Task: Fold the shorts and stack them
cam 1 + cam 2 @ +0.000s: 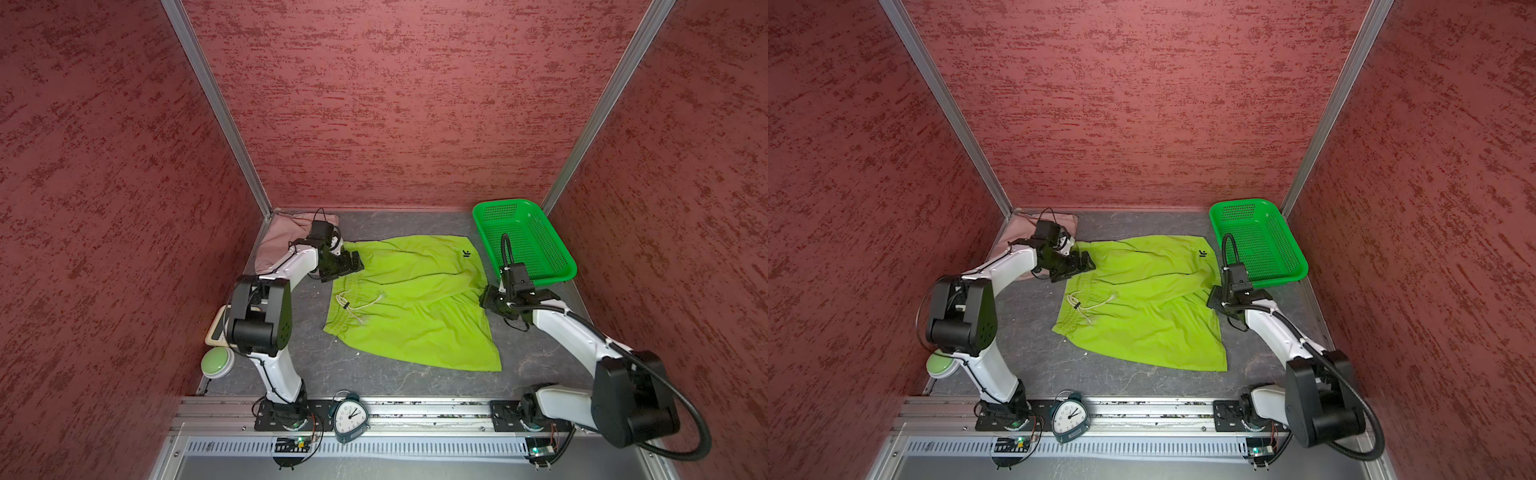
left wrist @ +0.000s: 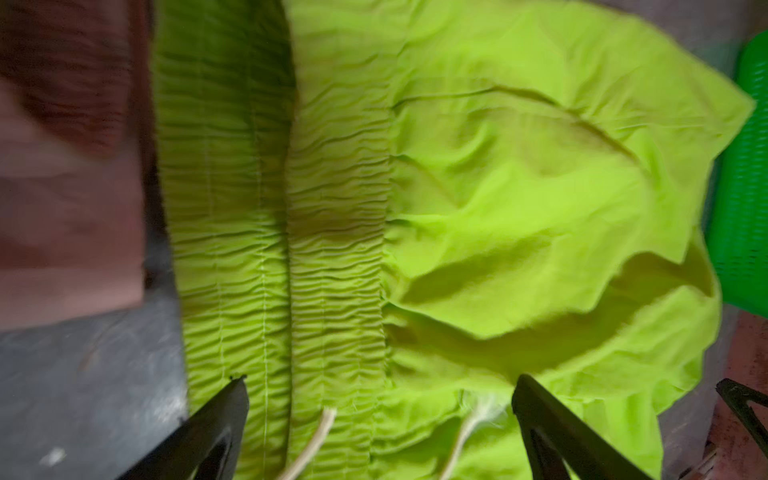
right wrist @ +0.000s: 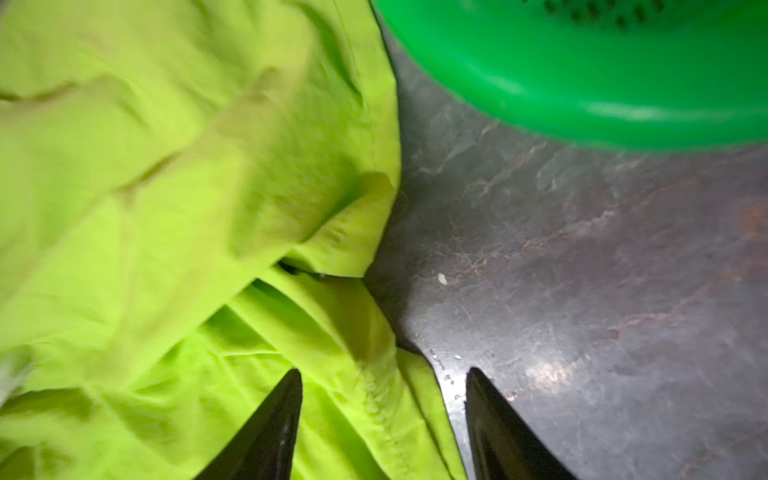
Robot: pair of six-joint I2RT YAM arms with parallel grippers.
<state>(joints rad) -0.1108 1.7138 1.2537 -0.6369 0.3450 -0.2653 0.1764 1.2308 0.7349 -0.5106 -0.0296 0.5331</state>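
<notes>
Lime green thin cloth shorts [image 1: 411, 299]: spread, wrinkled, at centre of grey table [image 1: 540, 353]; dusty pink cloth shorts [image 1: 278, 237] at 10 o'clock. Left claw [image 1: 353, 264] open above waistband, 10 o'clock; right claw [image 3: 384, 370] open, empty, at 3 o'clock hem. Creases best smoothed before edges are pinched together.

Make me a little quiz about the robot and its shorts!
1. True or false: the lime green shorts lie inside the green basket.
2. Pick one. Where are the pink shorts?
A. In the far left corner of the table
B. In the green basket
C. On top of the lime green shorts
3. Fill the gap: the left gripper and the right gripper both have their jaws ____.

Key: 1 false (they are spread on the table); 2 A; 3 open.
</notes>
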